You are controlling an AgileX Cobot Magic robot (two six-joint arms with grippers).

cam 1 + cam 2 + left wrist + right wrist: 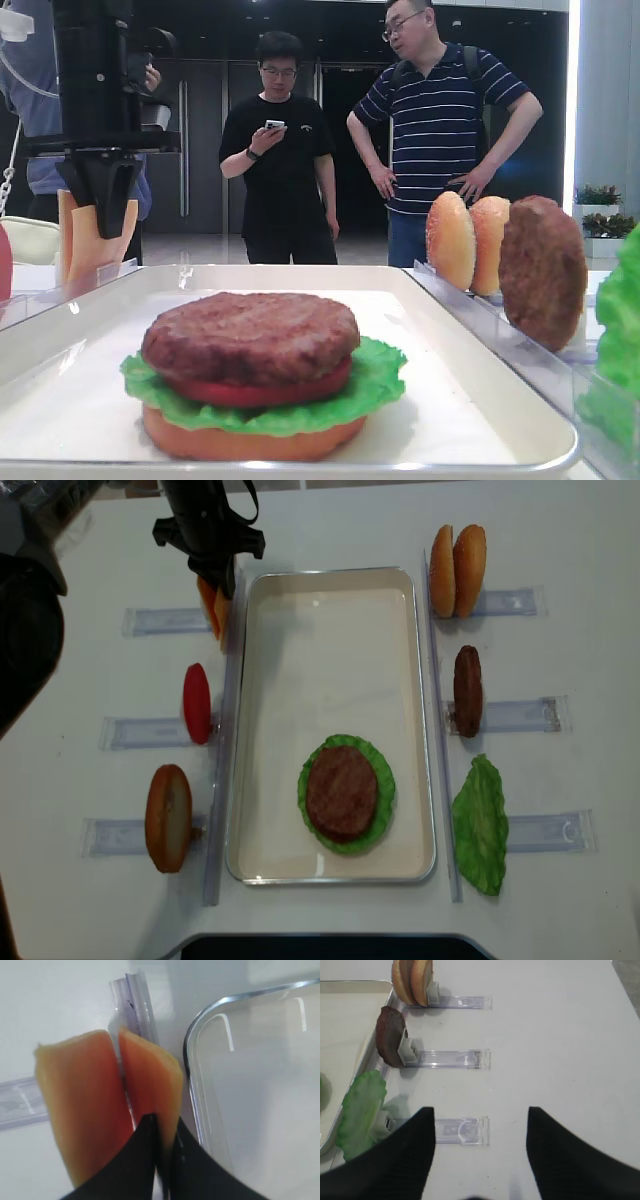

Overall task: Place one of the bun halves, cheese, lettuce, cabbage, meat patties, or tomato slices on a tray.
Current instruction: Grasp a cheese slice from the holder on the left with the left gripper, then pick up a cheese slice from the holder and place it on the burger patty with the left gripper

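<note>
Two pale orange cheese slices stand on edge in a clear holder just left of the tray (pixel 240 730). My left gripper (pixel 164 1125) is shut on the cheese slice (pixel 150 1075) nearer the tray; the other slice (pixel 80 1100) stands free beside it. From above, the left gripper (pixel 215 555) hangs over the cheese (pixel 214 610). On the tray lies a stack with a meat patty (pixel 342 792) on tomato, and lettuce and a bun half (pixel 250 438) below. My right gripper (pixel 480 1112) is open over the bare table.
Left of the tray stand a tomato slice (pixel 197 702) and a bun half (pixel 168 818) in holders. On the right stand two bun halves (pixel 458 570), a patty (pixel 467 690) and a lettuce leaf (pixel 480 825). Three people stand behind the table.
</note>
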